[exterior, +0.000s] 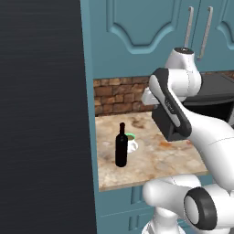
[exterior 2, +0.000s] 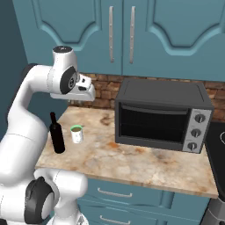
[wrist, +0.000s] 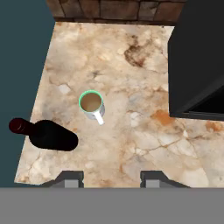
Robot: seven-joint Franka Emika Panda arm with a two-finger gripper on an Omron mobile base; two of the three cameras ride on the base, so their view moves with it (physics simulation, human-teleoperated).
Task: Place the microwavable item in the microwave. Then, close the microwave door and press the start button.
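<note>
Hand view: mug (wrist: 91, 104) sits below and ahead-left of the gripper (wrist: 112, 178), beside the wine bottle (wrist: 43, 133); jaws parted, holding nothing.

Base views look forward and down from behind the arm, left and right, sharing the marble counter (exterior: 155, 160), mug (exterior 2: 77, 134) and bottle (exterior: 121, 146). Hand view looks steeply down, closer.
</note>
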